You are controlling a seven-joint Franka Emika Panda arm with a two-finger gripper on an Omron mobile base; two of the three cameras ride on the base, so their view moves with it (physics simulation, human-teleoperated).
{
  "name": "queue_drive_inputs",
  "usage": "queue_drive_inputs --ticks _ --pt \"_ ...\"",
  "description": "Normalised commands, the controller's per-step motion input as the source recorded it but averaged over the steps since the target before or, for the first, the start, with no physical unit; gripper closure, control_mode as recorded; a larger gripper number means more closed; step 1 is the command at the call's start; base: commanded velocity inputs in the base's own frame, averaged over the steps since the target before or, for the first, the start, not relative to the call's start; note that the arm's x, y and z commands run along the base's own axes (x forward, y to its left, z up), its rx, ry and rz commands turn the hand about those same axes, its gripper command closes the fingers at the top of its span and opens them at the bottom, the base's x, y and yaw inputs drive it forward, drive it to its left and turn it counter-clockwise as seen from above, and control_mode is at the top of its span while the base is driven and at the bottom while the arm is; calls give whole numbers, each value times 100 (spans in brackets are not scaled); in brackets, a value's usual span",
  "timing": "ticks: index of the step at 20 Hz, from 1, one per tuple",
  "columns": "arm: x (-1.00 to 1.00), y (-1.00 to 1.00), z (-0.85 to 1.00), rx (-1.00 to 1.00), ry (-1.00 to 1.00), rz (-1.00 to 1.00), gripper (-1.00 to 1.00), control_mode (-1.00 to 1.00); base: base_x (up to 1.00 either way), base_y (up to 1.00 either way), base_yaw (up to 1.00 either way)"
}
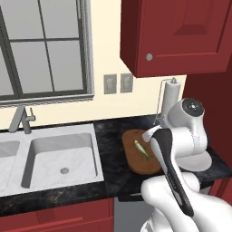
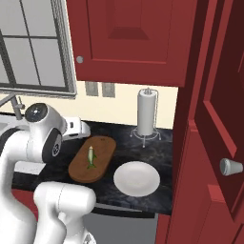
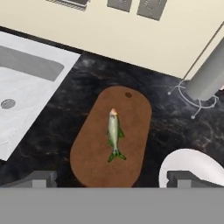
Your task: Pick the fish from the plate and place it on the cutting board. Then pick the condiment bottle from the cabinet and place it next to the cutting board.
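Closest to me, the arm's pincer hangs above the worktop with its two dark fingertips set wide apart and nothing between them. Right below it the fish lies flat along the middle of the cutting board, head toward the wall, well inside the board's rounded edges. So the first half of the job looks finished, and I'd judge the step in hand to be the turn toward the bottle.

Just beside the board, on the cabinet side, sits the white plate, bare now and near the counter's front edge. Between board and plate there is only a thin strip of dark counter; the wider free patch lies behind the plate, before the paper towel roll on its wire stand.

Farther off, the tall red cabinet stands with a silver knob toward us. The condiment bottle I cannot make out, so the next move calls for swinging right and finding the shelf, keeping clear of the roll and the wall cupboard overhead.
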Motion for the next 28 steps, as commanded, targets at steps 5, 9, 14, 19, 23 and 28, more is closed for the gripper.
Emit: queue_drive_inputs --ticks 5,9,14,19,23,28 --pt "-47 -5 39 0 -8 0 -100 -100 0 0 0" --pt "-48 -7 35 0 -10 0 -100 -100 0 0 0" --pt "-45 -2 25 0 -14 0 -100 -100 0 0 0" --pt "-39 0 13 0 -18 0 -100 -100 0 0 0" --pt "-32 0 8 0 -17 0 -100 -100 0 0 0" --pt "-31 0 16 0 -15 0 -100 -100 0 0 0"
